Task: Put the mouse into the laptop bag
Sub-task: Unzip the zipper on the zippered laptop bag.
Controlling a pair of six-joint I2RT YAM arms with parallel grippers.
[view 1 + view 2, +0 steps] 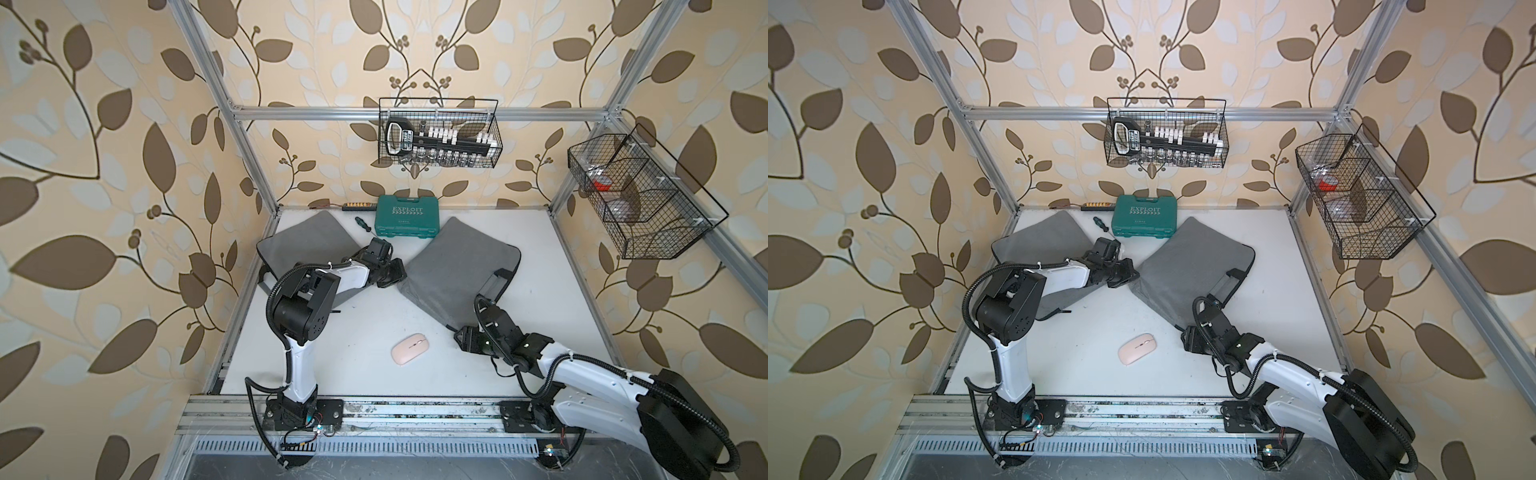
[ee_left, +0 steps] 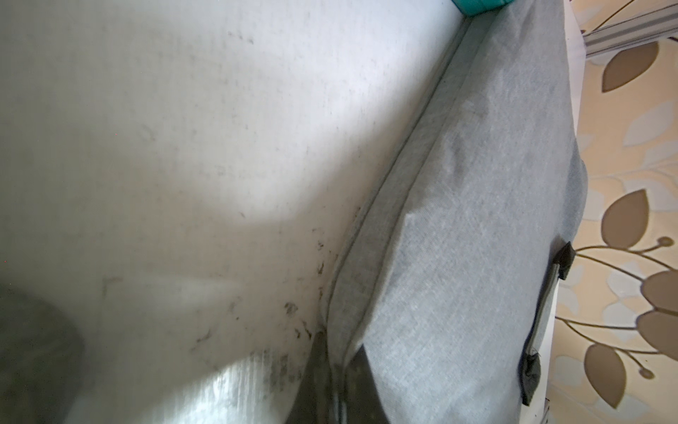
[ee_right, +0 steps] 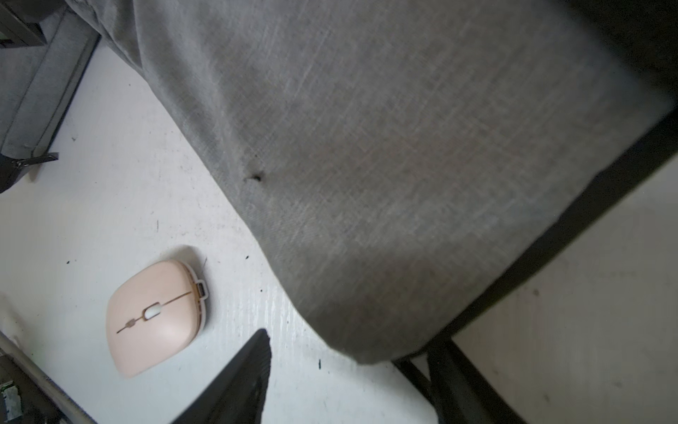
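Observation:
The pink mouse [image 1: 410, 349] [image 1: 1137, 348] [image 3: 157, 315] lies flat on the white table, near the front. Behind it lies the grey laptop bag [image 1: 461, 266] [image 1: 1192, 262] [image 2: 477, 220] [image 3: 367, 147], set diagonally. My left gripper [image 1: 392, 272] [image 2: 337, 354] is shut on the piped edge at the bag's left corner. My right gripper [image 1: 465, 338] [image 3: 348, 370] hovers at the bag's near corner, to the right of the mouse. It is open, and the bag's corner lies just beyond its fingertips [image 3: 253, 363].
A second grey bag [image 1: 307, 245] lies under my left arm at the back left. A green tool case [image 1: 407, 222] and a screwdriver [image 1: 362, 224] sit by the back wall. Wire baskets [image 1: 440, 133] [image 1: 640, 195] hang above. The bag's black handle [image 1: 494, 282] faces right.

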